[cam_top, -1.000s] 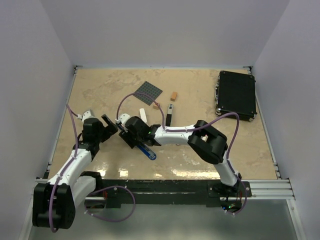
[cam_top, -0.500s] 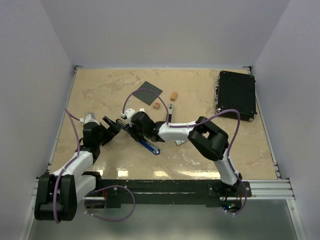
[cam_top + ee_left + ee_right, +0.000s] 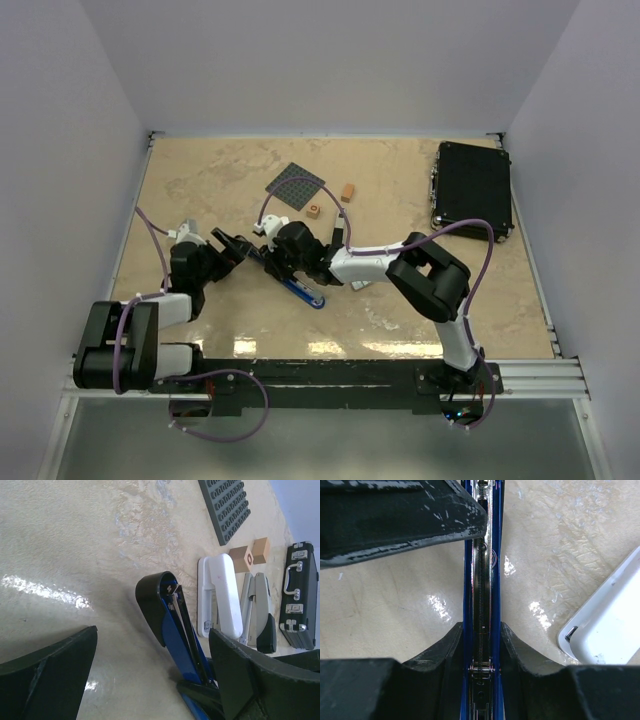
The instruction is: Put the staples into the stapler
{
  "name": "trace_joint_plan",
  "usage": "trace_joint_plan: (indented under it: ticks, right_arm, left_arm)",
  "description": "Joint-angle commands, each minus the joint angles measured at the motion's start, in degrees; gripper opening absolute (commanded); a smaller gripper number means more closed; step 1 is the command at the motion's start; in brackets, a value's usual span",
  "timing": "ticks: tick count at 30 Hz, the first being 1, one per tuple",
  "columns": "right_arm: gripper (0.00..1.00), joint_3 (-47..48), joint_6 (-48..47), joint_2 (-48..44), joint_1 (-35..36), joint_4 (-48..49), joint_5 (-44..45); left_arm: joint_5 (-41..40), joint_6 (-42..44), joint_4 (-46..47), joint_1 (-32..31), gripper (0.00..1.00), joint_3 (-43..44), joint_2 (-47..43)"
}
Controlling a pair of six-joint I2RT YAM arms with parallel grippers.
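Observation:
A blue stapler [image 3: 301,290] lies flipped open on the table, its magazine and spring bare in the right wrist view [image 3: 481,580]. My right gripper [image 3: 481,647] is shut on its blue rails near the hinge, one finger on each side. My left gripper [image 3: 150,675] is open and straddles the same stapler [image 3: 177,630], touching nothing; the black-capped end points toward it. From above, the left gripper [image 3: 236,248] sits just left of the right gripper [image 3: 285,268]. The staples are hidden or out of view.
A white stapler [image 3: 222,597] and a grey one [image 3: 260,612] lie just beyond the blue one. Two orange blocks [image 3: 240,558] and a dark studded plate [image 3: 296,185] lie further back. A black case [image 3: 473,188] sits at the back right.
My right gripper has closed from wide onto the blue stapler and carried it slightly back and right. My left arm has folded in, bringing its open gripper up to the stapler.

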Motion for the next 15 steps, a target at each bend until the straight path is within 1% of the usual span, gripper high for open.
trace_joint_plan:
  ticks: [1, 3, 4, 7, 9, 11, 14, 15]
  right_arm:
    - [0.02, -0.10, 0.25, -3.77, -0.20, 7.64, -2.48]
    - [0.02, -0.36, 0.16, -3.77, -0.20, 7.99, -2.66]
    - [0.02, -0.54, 0.24, -3.85, -0.28, 8.16, -2.66]
    - [0.02, -1.06, -0.02, -3.68, -0.28, 8.60, -2.57]
    - [0.02, -1.15, -0.11, -3.42, -0.28, 8.69, -2.75]
    - [0.02, -1.50, -0.19, -3.59, -0.20, 9.04, -2.92]
    - [0.02, -2.12, -0.19, -3.68, -0.20, 9.92, -3.01]
    - [0.02, -2.29, -0.11, -3.68, -0.20, 10.18, -3.01]
  left_arm:
    - [1.12, -0.69, 8.47, 0.40, 0.96, 0.38, 2.29]
    - [0.59, -0.69, 9.18, 0.40, 0.95, 0.38, 2.29]
    - [0.42, -0.69, 9.53, 0.40, 0.87, 0.30, 2.38]
    - [-0.90, -0.86, 9.53, 0.40, 0.79, 0.56, 3.08]
    - [-1.61, -1.04, 10.05, 0.49, 0.78, 0.56, 3.60]
    - [-1.61, -0.78, 10.85, 0.49, 0.71, 0.56, 4.04]
    - [-1.78, -0.60, 11.64, 0.40, 0.67, 0.65, 5.01]
    - [-1.78, -0.60, 11.99, 0.40, 0.64, 0.56, 5.27]
